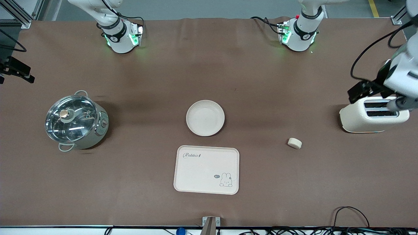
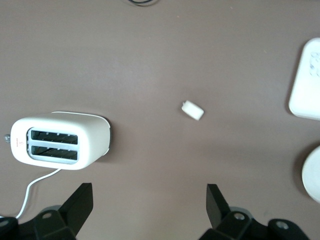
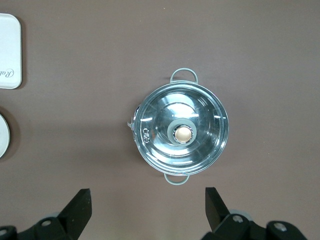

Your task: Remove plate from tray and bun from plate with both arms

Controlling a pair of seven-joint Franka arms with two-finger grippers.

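The plate (image 1: 205,117) and bun (image 1: 295,143) lie bare on the table, both clear of the tray (image 1: 206,169). The left gripper (image 2: 150,200) hangs spread and empty high over bare table beside the toaster (image 1: 373,115). The right gripper (image 3: 145,202) hovers spread, empty, over the pot (image 3: 181,129)

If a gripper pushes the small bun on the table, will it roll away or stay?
The bun looks like a short puck lying tilted on the brown table, so a push may well set it rolling on its round edge. It is small, so probably light. Whether it is soft cannot be told.
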